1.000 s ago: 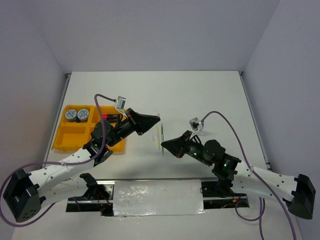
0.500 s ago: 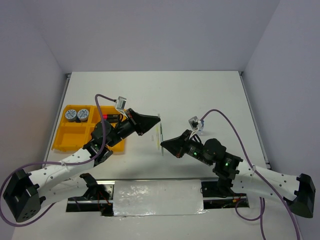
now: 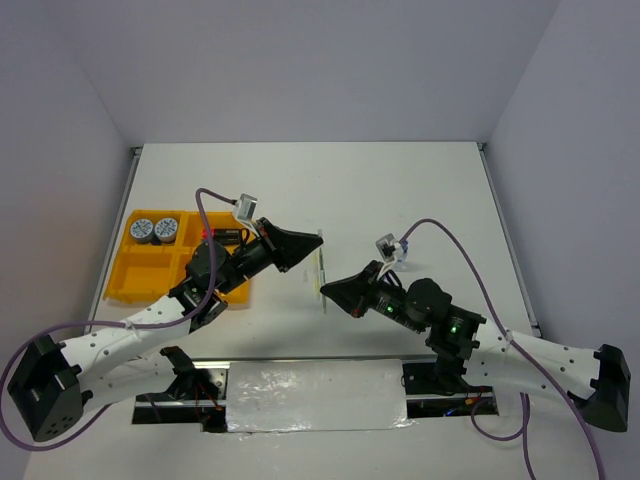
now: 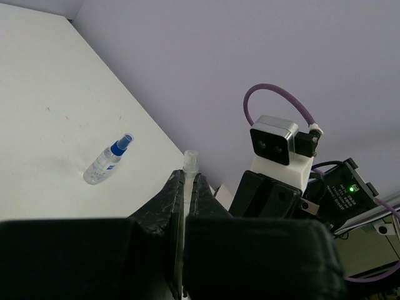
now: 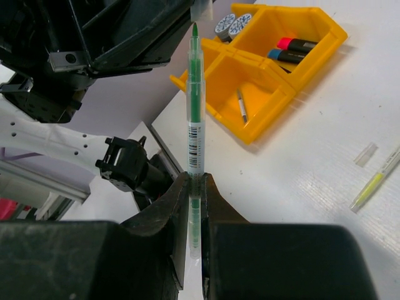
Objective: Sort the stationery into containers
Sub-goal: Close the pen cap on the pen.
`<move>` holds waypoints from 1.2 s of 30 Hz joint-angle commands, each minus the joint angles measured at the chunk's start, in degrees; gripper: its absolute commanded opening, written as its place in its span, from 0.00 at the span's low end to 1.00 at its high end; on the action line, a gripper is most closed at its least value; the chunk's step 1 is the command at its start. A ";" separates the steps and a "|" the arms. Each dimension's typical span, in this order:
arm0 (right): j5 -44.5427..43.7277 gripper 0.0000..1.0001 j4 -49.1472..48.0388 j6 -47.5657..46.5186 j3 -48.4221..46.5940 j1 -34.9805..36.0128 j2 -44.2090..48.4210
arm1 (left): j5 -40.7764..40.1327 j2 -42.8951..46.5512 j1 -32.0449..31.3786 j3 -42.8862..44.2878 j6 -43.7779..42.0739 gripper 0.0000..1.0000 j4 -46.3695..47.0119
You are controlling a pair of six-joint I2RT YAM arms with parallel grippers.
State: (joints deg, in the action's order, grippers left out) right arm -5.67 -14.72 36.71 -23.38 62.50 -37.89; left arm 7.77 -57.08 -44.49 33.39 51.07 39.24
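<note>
My right gripper [image 5: 195,178] is shut on a thin green pen [image 5: 195,112], uncapped, its tip pointing up toward my left gripper. My left gripper [image 4: 185,178] is shut on a clear pen cap [image 4: 189,160]. In the top view both grippers meet mid-table, left [image 3: 316,239] above right [image 3: 326,287]. The yellow-orange tray [image 3: 140,278] lies at the left with two round tins [image 3: 154,229] and capped markers [image 5: 292,45]; a thin pen [image 5: 240,104] lies in a near compartment. A small blue-capped bottle [image 4: 107,164] stands on the table.
A yellow pen [image 5: 375,184] and a loose clear cap [image 5: 365,153] lie on the white table beside the tray [image 5: 275,94]. Purple cables loop over both arms. A foil-covered strip [image 3: 315,395] runs between the arm bases.
My left gripper has shifted slightly to the right, nearer the green pen's tip. The right gripper holds almost still.
</note>
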 commanded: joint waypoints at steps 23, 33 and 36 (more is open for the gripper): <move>-7.08 0.00 1.28 -15.25 -13.53 0.52 -1.31 | 3.13 1.35 -6.21 2.64 -7.38 0.13 -4.25; 1.35 0.00 -0.05 -22.64 -14.42 0.52 0.54 | -2.31 6.19 -9.74 7.66 -20.75 0.49 -18.85; 2.24 0.00 0.57 -22.64 -14.94 0.52 -0.87 | -3.11 6.63 -9.74 9.15 -21.89 0.52 -20.52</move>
State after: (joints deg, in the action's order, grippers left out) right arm -5.28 -9.89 16.34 -35.11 62.87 -38.30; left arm 4.95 -51.53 -53.98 40.29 33.01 22.44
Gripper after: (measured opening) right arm 0.135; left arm 0.516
